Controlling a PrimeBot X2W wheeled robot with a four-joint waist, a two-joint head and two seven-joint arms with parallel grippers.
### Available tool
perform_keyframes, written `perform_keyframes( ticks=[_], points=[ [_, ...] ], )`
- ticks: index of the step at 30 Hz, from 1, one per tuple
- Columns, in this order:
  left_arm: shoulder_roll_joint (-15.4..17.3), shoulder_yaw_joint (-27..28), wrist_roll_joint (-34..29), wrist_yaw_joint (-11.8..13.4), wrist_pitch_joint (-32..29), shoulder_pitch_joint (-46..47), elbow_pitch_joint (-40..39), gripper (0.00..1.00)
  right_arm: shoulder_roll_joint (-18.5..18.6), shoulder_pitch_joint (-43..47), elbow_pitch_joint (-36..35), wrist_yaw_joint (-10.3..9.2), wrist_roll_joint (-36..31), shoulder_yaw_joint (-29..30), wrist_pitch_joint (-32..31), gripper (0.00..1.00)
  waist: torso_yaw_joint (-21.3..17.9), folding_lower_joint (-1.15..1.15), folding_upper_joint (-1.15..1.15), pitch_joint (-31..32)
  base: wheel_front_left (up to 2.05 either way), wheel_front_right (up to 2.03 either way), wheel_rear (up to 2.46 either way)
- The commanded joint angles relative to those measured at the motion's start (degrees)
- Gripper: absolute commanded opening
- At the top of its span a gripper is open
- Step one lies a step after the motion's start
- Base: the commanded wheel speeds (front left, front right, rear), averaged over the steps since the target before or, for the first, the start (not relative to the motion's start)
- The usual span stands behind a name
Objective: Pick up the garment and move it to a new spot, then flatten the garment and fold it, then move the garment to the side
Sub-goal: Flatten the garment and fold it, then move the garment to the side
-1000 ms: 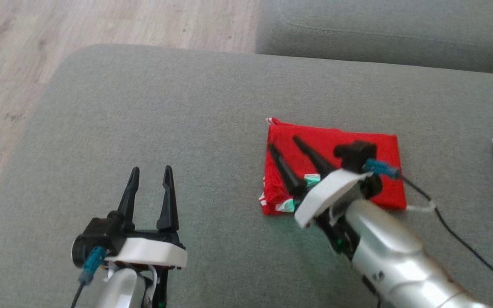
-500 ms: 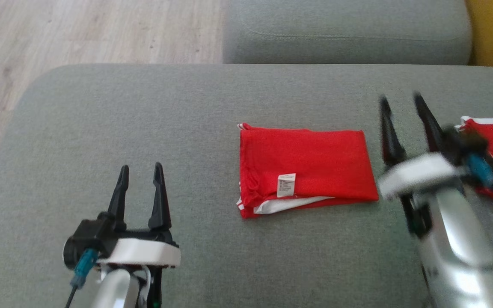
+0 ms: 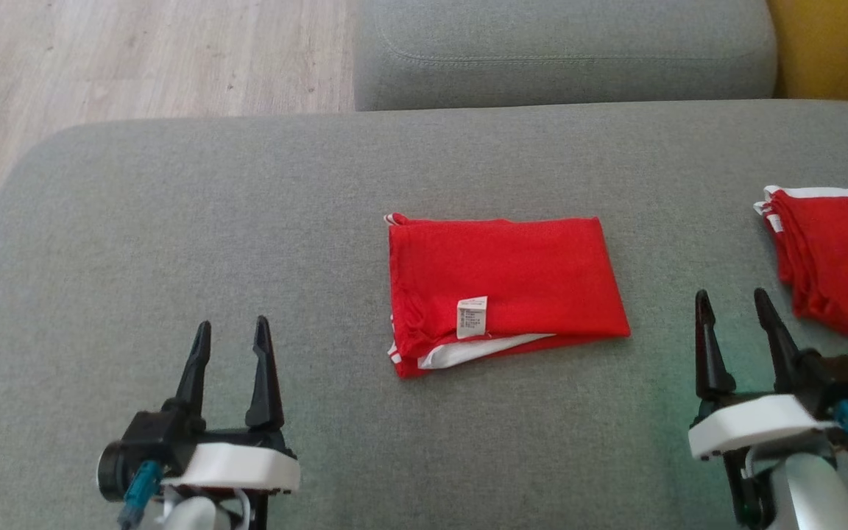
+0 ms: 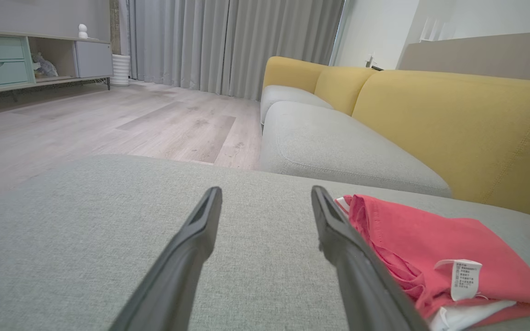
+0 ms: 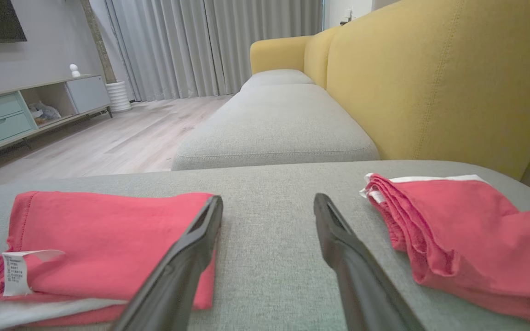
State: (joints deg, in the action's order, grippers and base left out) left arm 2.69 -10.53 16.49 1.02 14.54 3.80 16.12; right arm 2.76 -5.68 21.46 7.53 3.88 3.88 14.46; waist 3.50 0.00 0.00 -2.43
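Observation:
A folded red garment (image 3: 501,283) with white trim and a white label lies flat in the middle of the grey cushion (image 3: 174,221). It also shows low right in the left wrist view, as the garment (image 4: 430,248), and at the left of the right wrist view, as the garment (image 5: 104,239). My left gripper (image 3: 231,335) rests open at the lower left, well apart from it. Open and empty too, my right gripper (image 3: 732,305) sits at the lower right, between the garment and a second red garment (image 3: 836,261).
The second folded red garment (image 5: 467,230) lies at the cushion's right edge. Another grey seat cushion (image 3: 564,51) lies beyond, with a yellow sofa back (image 5: 430,78) to the right. Wooden floor (image 3: 100,59) runs past the cushion's left edge.
My right gripper has lifted off the folded garment and swung right and back to the lower right. The head camera shifted, so the whole picture moved. The left gripper stayed open.

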Motion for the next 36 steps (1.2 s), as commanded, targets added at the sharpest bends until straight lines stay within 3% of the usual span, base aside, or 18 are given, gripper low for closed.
perform_keyframes(
  ticks=[1,10,18,33,34,35,36],
  points=[
    [0.2,2.5,-0.2,0.3,0.5,1.5,-2.2,1.00,0.1,-1.4,-2.6,-0.04,0.5,-1.6,0.5,1.00,-0.2,0.00,0.00,-0.1,0.00,0.00,0.00],
    [0.2,2.1,-0.2,0.1,0.5,2.7,-2.8,1.00,0.1,-2.5,-2.4,-0.04,-0.2,-2.5,0.5,1.00,0.2,0.00,0.00,-1.4,0.00,0.00,0.00],
    [0.2,0.7,-0.5,-0.7,0.5,5.1,-2.4,1.00,0.1,-8.8,3.0,-0.04,-0.1,-4.4,-4.0,1.00,2.4,0.00,0.00,-5.7,0.00,0.00,0.00],
    [0.2,-1.9,0.0,-1.3,0.5,9.2,-1.1,1.00,0.1,-21.9,25.9,-0.04,1.9,-7.9,-13.9,1.00,6.9,0.00,0.00,-9.8,0.00,0.00,0.00],
    [0.2,-1.9,0.0,-1.3,0.5,9.2,-1.0,1.00,0.1,-22.2,27.1,-0.04,1.8,-8.4,-14.0,0.66,6.9,0.00,0.00,-9.6,0.00,0.00,0.00],
    [0.2,-1.8,-0.1,-1.2,0.5,9.2,-1.0,1.00,0.1,-22.5,28.0,-0.04,1.7,-8.7,-13.7,0.00,6.9,0.00,0.00,-9.4,0.00,0.00,0.00],
    [0.2,-1.8,-0.3,-1.2,0.5,9.1,-1.0,1.00,0.1,-22.7,28.8,-0.04,1.8,-9.0,-13.3,0.00,6.8,0.00,0.00,-9.1,0.00,0.00,0.00]
  ],
)
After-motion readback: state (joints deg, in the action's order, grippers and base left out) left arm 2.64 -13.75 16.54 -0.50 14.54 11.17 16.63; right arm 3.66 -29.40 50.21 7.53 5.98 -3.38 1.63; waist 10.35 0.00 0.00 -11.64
